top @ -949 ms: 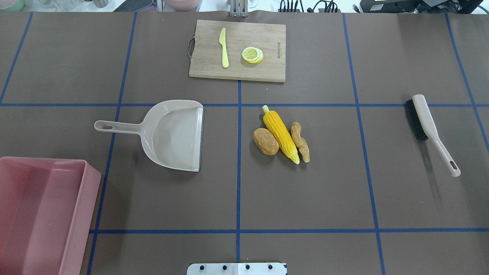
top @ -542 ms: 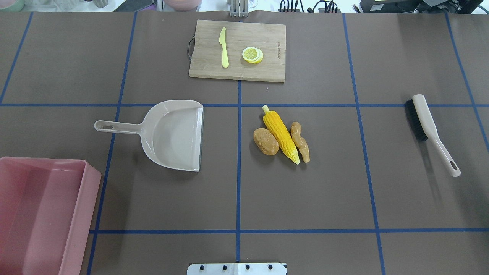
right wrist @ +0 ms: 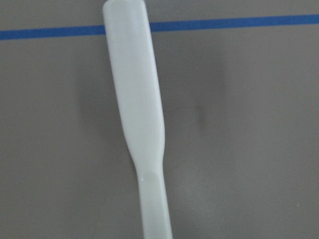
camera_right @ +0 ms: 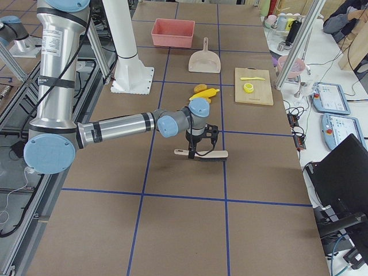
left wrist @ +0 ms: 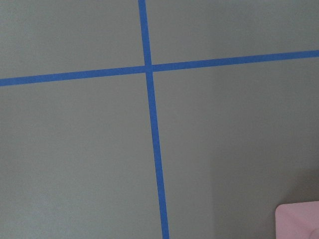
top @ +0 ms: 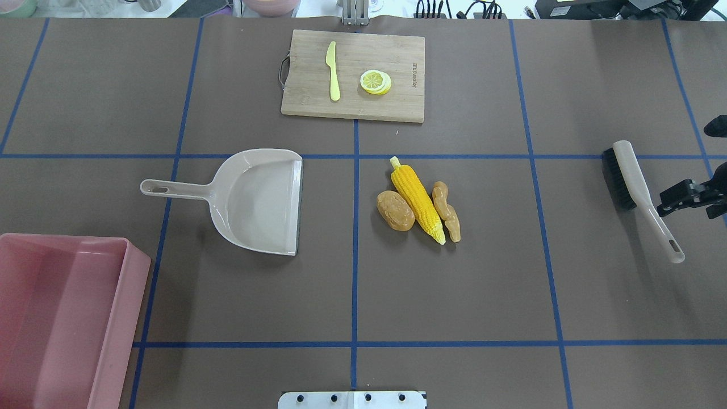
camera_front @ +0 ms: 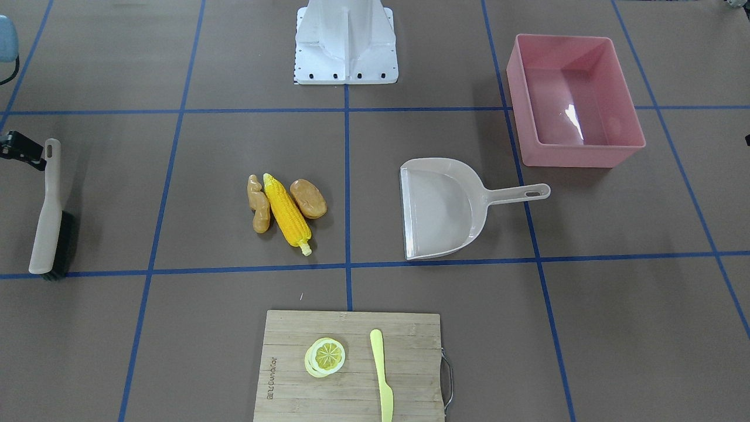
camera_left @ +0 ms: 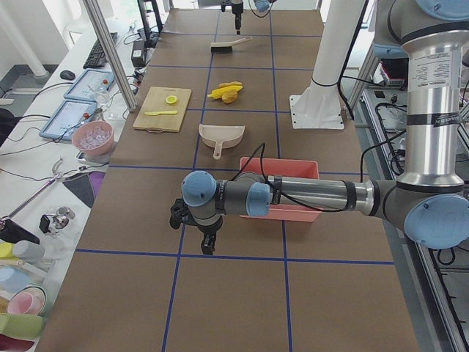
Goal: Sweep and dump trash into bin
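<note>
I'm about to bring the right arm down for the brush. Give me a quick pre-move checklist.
1. Brush lying flat, free on the table: ok.
2. Handle centred under the right wrist camera: ok.
3. Right gripper above the handle, looks open: ok. Whether it straddles the handle: cannot tell.
4. Corn cob, potato and ginger root bunched together: ok.
5. Dustpan mouth facing the trash: ok.
6. Bin upright, empty: ok.
7. Left gripper state: open.
</note>
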